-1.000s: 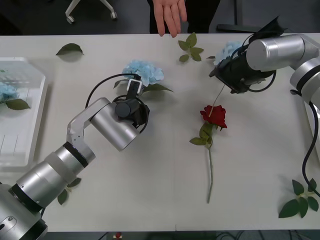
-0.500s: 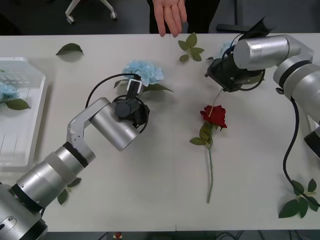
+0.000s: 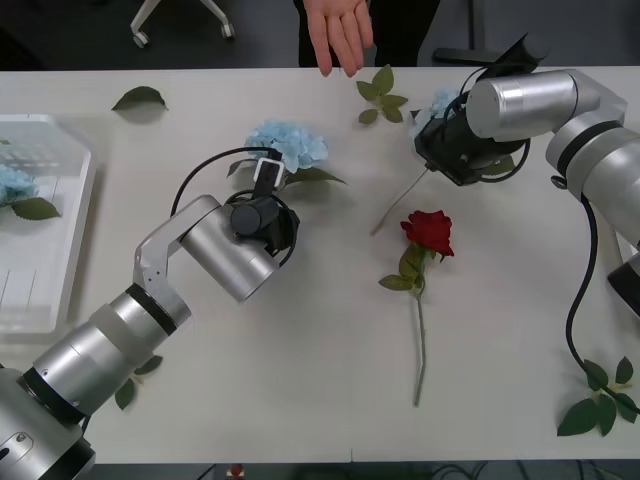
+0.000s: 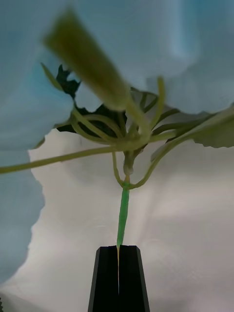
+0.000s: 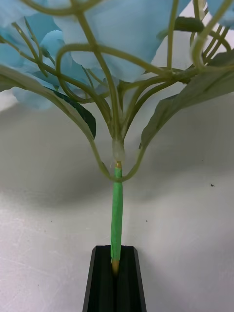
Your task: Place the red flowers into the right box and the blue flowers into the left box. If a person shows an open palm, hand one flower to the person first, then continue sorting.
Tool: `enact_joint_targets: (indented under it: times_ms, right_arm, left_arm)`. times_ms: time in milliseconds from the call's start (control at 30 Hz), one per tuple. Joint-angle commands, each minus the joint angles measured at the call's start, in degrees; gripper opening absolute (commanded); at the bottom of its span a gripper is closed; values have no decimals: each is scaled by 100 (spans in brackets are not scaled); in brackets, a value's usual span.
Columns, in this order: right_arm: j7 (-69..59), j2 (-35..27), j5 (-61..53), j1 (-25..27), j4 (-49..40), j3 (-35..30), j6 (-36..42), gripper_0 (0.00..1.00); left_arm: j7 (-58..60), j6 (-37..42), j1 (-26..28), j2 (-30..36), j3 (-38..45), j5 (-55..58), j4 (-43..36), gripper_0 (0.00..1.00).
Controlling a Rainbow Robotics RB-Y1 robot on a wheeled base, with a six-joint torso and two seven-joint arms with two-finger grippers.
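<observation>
My left gripper (image 3: 268, 172) is shut on the green stem of a pale blue flower (image 3: 288, 143) lying mid-table; the left wrist view shows the black fingers (image 5: 103, 273) clamping that stem under the bloom (image 5: 122, 44). At the far right of the table, my right gripper (image 3: 440, 140) is shut on the stem of another blue flower (image 3: 440, 101), whose long stem (image 3: 395, 205) slants down to the left. The right wrist view shows that gripper (image 4: 118, 247) closed on the stem below the bloom (image 4: 146, 44). A red flower (image 3: 428, 230) lies between the arms. A third blue flower (image 3: 12, 185) lies in the left box (image 3: 70, 250). The right box is hidden.
A person's hand (image 3: 340, 35) hangs over the far table edge, fingers down. Loose leaf sprigs lie at the far left (image 3: 140, 97), far middle (image 3: 380, 95), near right (image 3: 600, 400) and beside my left arm (image 3: 135, 380). The near middle of the table is bare.
The right gripper has shifted left and slightly away with its blue flower, and the dangling stem has swung from above the rose to its left. The left arm has stayed still.
</observation>
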Motion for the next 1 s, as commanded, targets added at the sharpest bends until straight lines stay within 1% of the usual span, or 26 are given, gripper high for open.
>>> enact_joint_targets:
  times_ms: [33,133,167,200,267,300,333,400,500,567,767,1000]
  right_arm:
    - [-226,5,63,-218,-44,-86,40,0]
    - [-208,-4,90,-218,-44,-86,40,0]
    - [-199,-4,107,-218,-44,-86,40,19]
    - [-199,-13,125,-218,-44,-86,40,45]
    - [-199,-13,134,-218,-44,-86,40,61]
    - [-226,-4,151,-218,-44,-95,40,68]
    - [-226,-13,160,-218,-44,-95,40,70]
    - [-199,-4,195,-218,-44,-86,40,79]
    - [-226,14,257,-218,-44,-51,40,87]
    - [-226,40,318,-218,-35,-60,22,89]
    - [-164,234,380,-218,378,-51,-417,90]
    - [-191,365,459,-262,492,-51,-470,90]
  left_arm:
    - [-47,5,-44,89,-31,25,-166,0]
    - [-47,5,-44,89,-22,25,-166,0]
    - [-47,5,-36,89,-22,25,-158,0]
    - [-38,5,-44,89,-22,25,-166,0]
    - [-47,5,-44,89,-22,17,-158,0]
    - [-47,5,-44,89,-22,17,-166,0]
    - [-38,5,-44,89,-22,17,-166,0]
    - [-47,5,-36,80,-22,8,-158,0]
    - [-38,5,-36,80,-22,8,-166,0]
    - [-38,5,-44,89,-22,8,-166,0]
    - [-38,5,-36,89,-22,8,-166,0]
    - [-38,5,-36,89,-22,-1,-158,0]
